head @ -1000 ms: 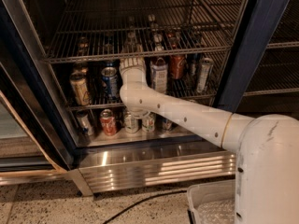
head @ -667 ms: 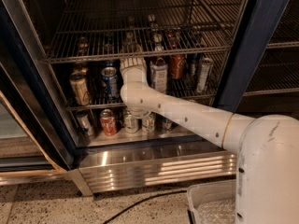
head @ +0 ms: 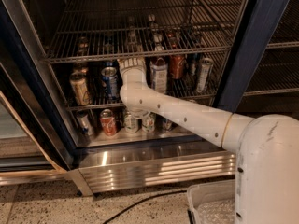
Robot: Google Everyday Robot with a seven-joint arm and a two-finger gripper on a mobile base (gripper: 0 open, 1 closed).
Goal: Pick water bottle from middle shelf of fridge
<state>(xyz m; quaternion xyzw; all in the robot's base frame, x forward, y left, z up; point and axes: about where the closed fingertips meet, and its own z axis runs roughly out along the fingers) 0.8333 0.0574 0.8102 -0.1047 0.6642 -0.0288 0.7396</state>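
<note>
Nearest the camera is one pale plastic bin [head: 212,204] at the bottom edge. Beside it one black cable [head: 140,202] runs across the speckled floor. One white robot arm [head: 187,118] rises from the lower right and reaches left into the open bay of the fridge [head: 254,45].

Beyond the ribbed steel base panel [head: 159,169], five cans stand on the fridge's solid floor. One is silver [head: 84,123], one red [head: 108,122], and two are pale [head: 131,123]. The fifth is half hidden under the arm.

One level up is the middle shelf [head: 93,105], a wire rack. At least five cans show in its front rows: tan [head: 79,88], blue [head: 110,80], red [head: 177,66], dark [head: 192,63] and tall silver [head: 204,73]. One bottle with a white label [head: 159,74] stands there too.

The arm's ribbed wrist turns upward between the blue can and the labelled bottle. The gripper [head: 132,59] is at the front rail of the upper rack [head: 140,55], which covers it. It is part open, but whether it has hold of anything cannot be told.

Directly beyond it is one water bottle [head: 132,39], seen dimly through the upper rack's bars. It is on the middle shelf behind the front row. It seems to stand upright, long axis vertical and cap upward. A few more bottle or can tops show farther back, too dim to count.
</note>
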